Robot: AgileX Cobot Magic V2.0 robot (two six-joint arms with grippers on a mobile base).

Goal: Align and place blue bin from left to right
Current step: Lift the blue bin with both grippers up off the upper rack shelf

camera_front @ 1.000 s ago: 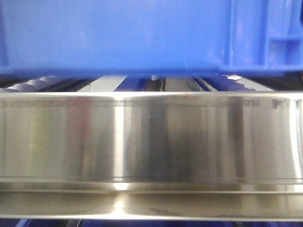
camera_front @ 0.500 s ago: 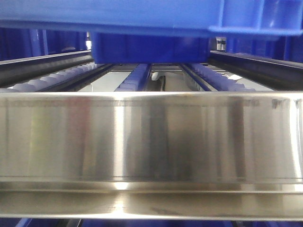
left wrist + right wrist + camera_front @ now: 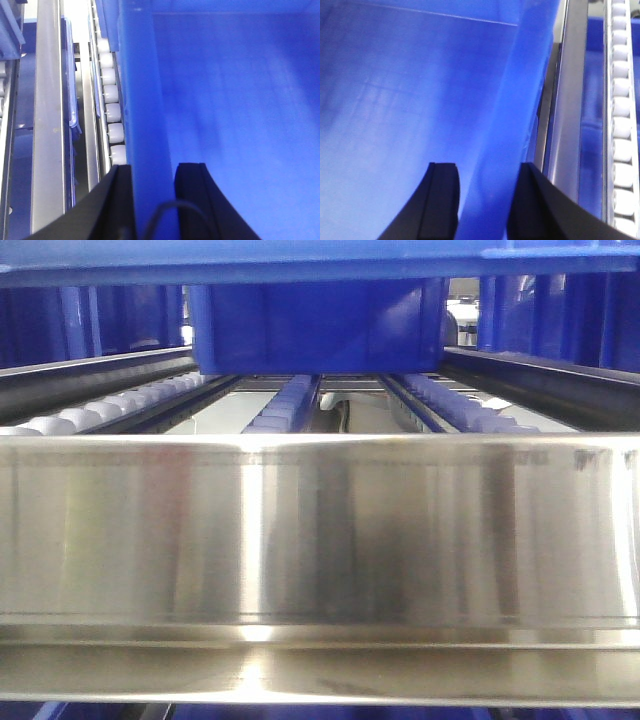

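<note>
Front view: steel rail [image 3: 320,540] fills the foreground, roller lanes [image 3: 110,408] run back to a darker bin [image 3: 320,330], and the bin [image 3: 250,262] hangs above them, its edge spanning the frame side to side. Left wrist: left gripper [image 3: 155,172] pinches its left wall, rollers [image 3: 114,131] just beside. Right wrist: right gripper [image 3: 485,172] clamps the right wall.

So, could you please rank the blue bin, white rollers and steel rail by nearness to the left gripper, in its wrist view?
1. blue bin: wall inside the left gripper.
2. white rollers: just outside the wall.
3. steel rail: beyond the rollers.
</note>
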